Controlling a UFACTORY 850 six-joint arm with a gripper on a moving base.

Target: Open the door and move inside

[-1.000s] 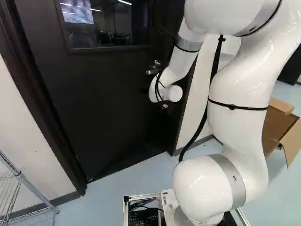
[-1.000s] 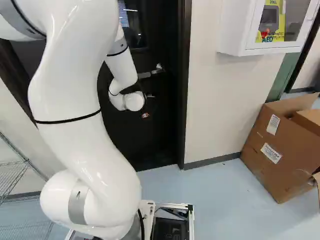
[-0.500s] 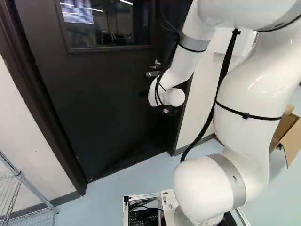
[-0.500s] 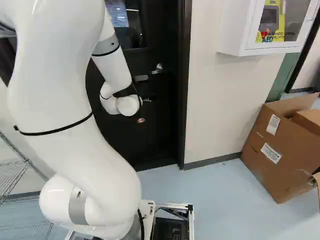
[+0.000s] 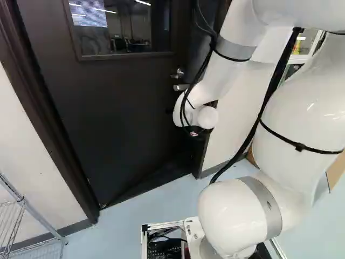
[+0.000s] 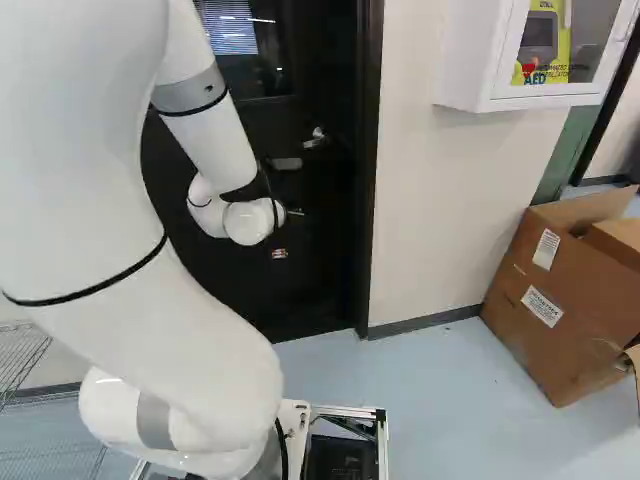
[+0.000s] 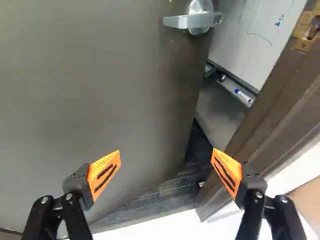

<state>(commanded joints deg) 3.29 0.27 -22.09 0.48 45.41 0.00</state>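
One dark door (image 7: 100, 90) stands a little open ahead of the jaws. Its free edge lies beyond the space between the two fingers, and its face goes away past the farther-from-frame finger. In the base views it shows no clear move. The arm (image 5: 218, 75), however, has changed: its wrist end is at about the same height but seems drawn back toward the base (image 5: 161, 225), which has not moved. The door frame (image 7: 270, 115) is ahead of the other finger. Between frame and door there is a narrow gap (image 7: 215, 110), so the latch probably does not hold any more. The next move likely asks for a push on the door, away from the base, rather than a new grip; the finger on the frame side could catch the frame.

The gripper (image 7: 166, 151) is spread wide, with nothing held between its orange pads. The lever handle (image 7: 182, 21) is on the door, ahead of the jaws and well apart from them, near the free edge. Its long axis runs across the door, almost parallel to the line from fingertip to fingertip, and its free end points away from the gap.
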